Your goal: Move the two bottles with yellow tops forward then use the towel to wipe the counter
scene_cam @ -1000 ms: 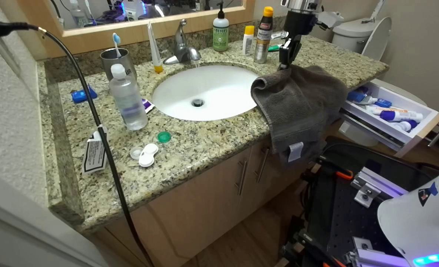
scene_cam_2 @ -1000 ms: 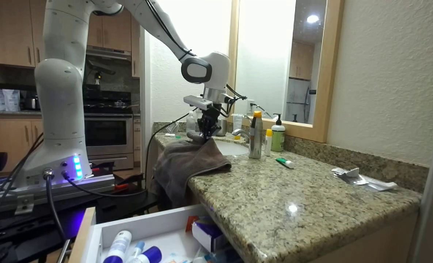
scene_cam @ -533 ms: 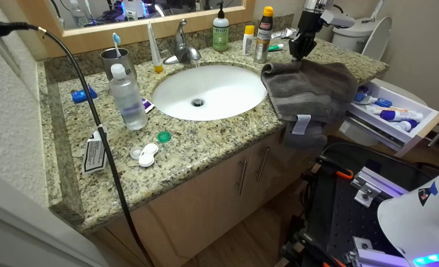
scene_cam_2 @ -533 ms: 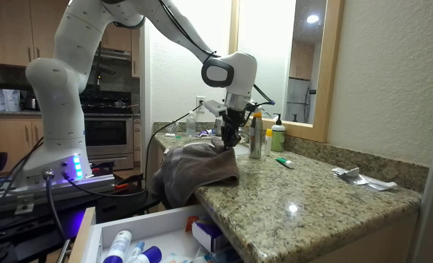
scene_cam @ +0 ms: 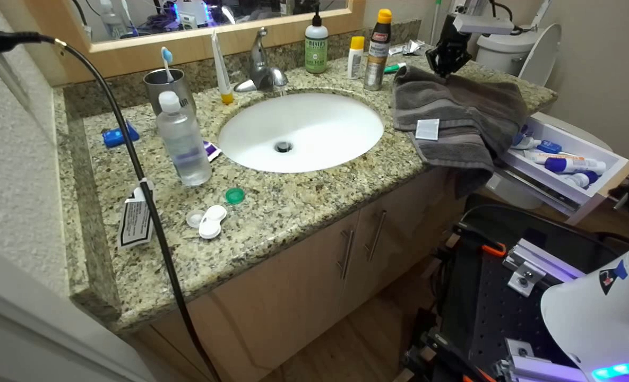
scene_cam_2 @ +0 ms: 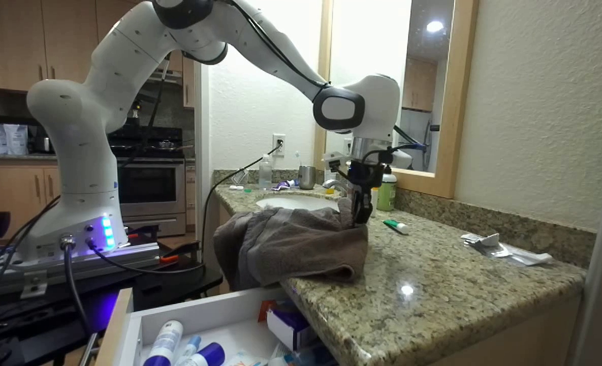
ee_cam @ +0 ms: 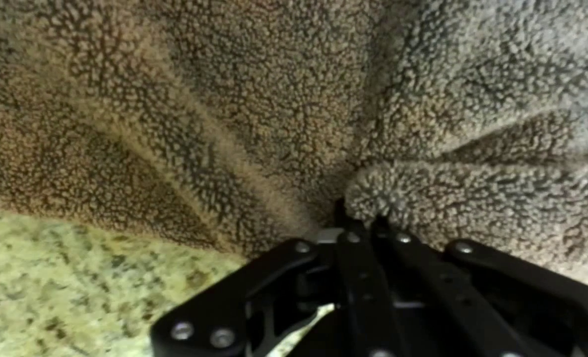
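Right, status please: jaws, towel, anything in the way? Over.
Jaws shut on towel. Towel partly on counter, hanging over front edge. Two yellow-topped bottles standing nearby, possibly in the way.

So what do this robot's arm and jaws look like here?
The arm has white, rounded sections with dark joint trim and a silver collar above the jaws, which are black and jointed, with silvery screws. Its white base carries a glowing blue light strip, a dark sticker and plugged-in black cables.

Room: home bathroom
Granite vanity [scene_cam: 303,201]: oval sink [scene_cam: 319,154], faucet [scene_cam: 261,71], toothbrush [scene_cam: 166,62] in metal tumbler [scene_cam: 181,88]
Beyond vanity: toilet [scene_cam: 500,55]
Background: kitchen range [scene_cam_2: 151,188]
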